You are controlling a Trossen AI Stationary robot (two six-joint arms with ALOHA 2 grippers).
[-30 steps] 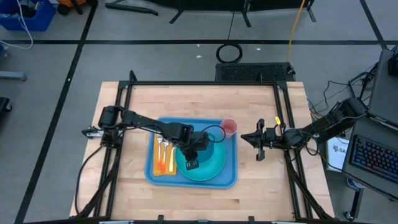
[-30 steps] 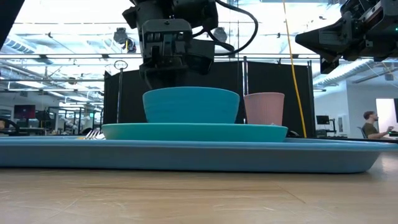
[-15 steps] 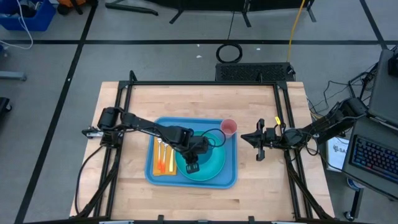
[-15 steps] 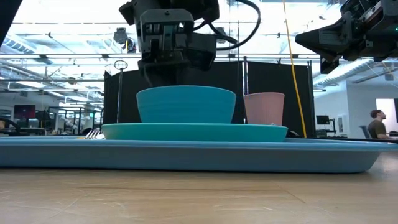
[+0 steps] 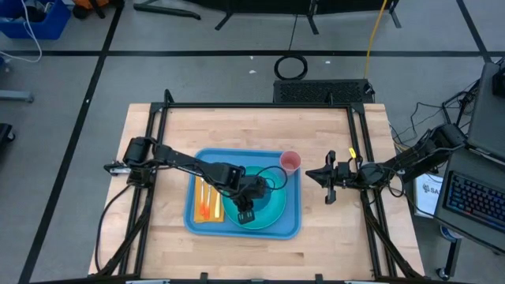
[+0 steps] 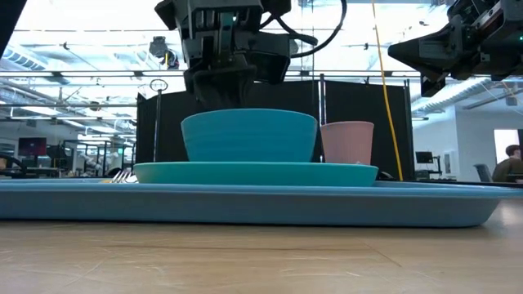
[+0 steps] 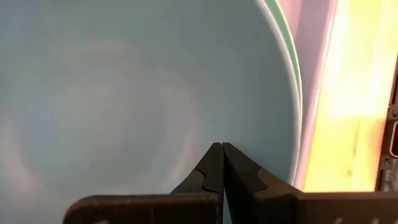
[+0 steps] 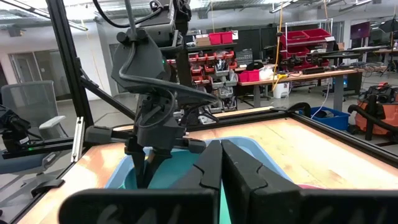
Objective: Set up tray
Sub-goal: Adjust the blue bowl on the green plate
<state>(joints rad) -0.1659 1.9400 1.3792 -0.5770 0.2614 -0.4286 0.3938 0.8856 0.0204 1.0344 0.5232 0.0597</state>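
- Tray (image 5: 192,223) sits mid-tabletop (image 5: 331,244), long axis running left-right; plate, bowl (image 6: 248,135), cup (image 5: 290,162), cutlery aboard.
- Left hand (image 5: 245,213) directly above bowl on tray, fingers pressed together, nothing seen pinched; nearer arm.
- Right hand (image 5: 331,188) off tray's right edge, raised, closed, empty.

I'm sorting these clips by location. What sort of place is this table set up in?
Most likely a robotics lab or workshop. The right wrist view shows shelves of red parts bins and workbenches behind the table, and the high view shows a keyboard beside it, with taped lines on the floor.
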